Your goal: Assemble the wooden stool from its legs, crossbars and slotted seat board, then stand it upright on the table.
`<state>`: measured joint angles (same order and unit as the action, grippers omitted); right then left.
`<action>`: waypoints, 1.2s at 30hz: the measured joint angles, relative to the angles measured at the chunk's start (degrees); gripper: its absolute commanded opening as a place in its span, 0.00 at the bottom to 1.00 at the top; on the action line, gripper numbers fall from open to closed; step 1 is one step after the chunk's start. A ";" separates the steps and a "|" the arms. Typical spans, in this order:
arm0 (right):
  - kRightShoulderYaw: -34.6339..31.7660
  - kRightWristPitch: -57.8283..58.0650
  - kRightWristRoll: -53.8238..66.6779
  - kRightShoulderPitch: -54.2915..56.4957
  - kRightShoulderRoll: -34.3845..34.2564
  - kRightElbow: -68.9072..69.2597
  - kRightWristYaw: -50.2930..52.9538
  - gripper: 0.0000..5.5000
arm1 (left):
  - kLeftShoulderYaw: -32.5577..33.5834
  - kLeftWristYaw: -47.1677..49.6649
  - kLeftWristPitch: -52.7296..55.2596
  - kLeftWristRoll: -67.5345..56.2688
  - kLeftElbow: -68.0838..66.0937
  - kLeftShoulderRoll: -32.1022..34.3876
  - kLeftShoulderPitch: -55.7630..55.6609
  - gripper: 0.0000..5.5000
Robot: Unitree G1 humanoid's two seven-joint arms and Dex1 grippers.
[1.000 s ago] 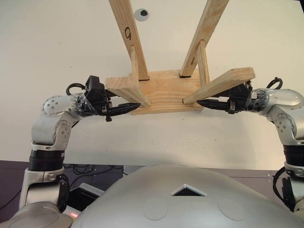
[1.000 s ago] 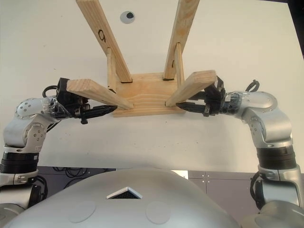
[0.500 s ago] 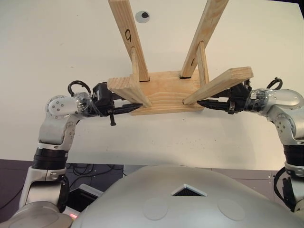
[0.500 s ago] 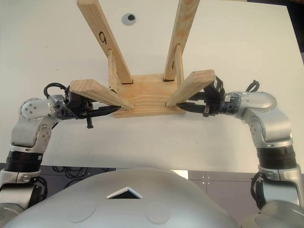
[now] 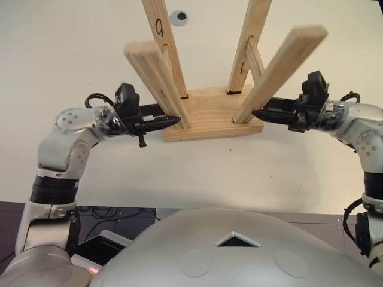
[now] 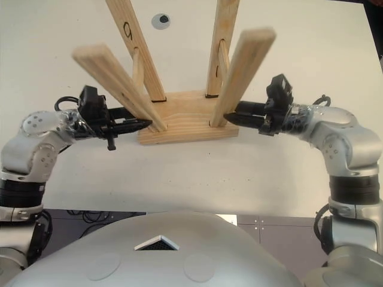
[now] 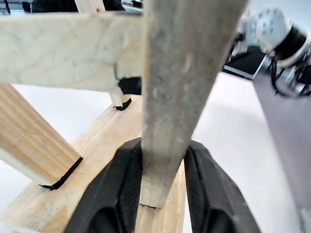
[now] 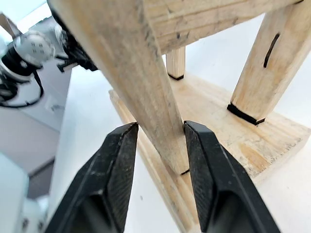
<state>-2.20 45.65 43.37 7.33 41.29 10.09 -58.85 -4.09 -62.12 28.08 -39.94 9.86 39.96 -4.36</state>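
The wooden stool lies with its seat board (image 5: pixel 209 116) down on the white table (image 5: pixel 72 48) and its legs sticking up and away from me. My left gripper (image 5: pixel 170 121) is shut on the near left leg (image 5: pixel 149 78) just above the board, its black fingers (image 7: pixel 121 184) pressed to both sides. At the same height my right gripper (image 5: pixel 258 113) is shut on the near right leg (image 5: pixel 281 72), with its fingers (image 8: pixel 206 170) astride it. The two far legs (image 5: pixel 160 36) rise behind, and a crossbar (image 5: pixel 256 57) joins the right pair.
A small dark round mark (image 5: pixel 178 17) sits on the table behind the stool. The table's near edge (image 5: pixel 179 200) runs just below both arms, with dark floor and cables under it. Bare tabletop lies to either side of the stool.
The stool has tipped away from me: the two near legs swung from leaning toward me to standing steeply up. Both grippers stayed at about the same height, holding the legs.
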 measured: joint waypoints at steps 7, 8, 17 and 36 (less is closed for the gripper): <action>-6.00 32.03 13.27 15.62 -0.42 -7.07 9.27 0.32 | 4.79 4.08 39.09 -19.26 -9.03 2.26 -16.37 0.20; -6.03 38.82 15.18 18.86 -0.44 -10.10 10.37 0.34 | 3.76 2.32 43.88 -19.70 -13.41 2.90 -20.05 0.27; -2.47 46.58 19.08 24.76 -4.80 -26.93 18.07 0.62 | -11.24 -17.43 37.01 -4.15 -37.09 3.04 -32.99 0.50; -0.47 -16.94 -10.70 -11.47 6.71 -7.67 -10.26 0.85 | 7.02 -14.75 -18.09 13.03 -20.47 1.49 8.62 0.72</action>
<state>-2.68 28.71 32.67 -4.14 48.00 2.42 -69.11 2.93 -76.87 9.99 -26.91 -10.61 41.44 4.27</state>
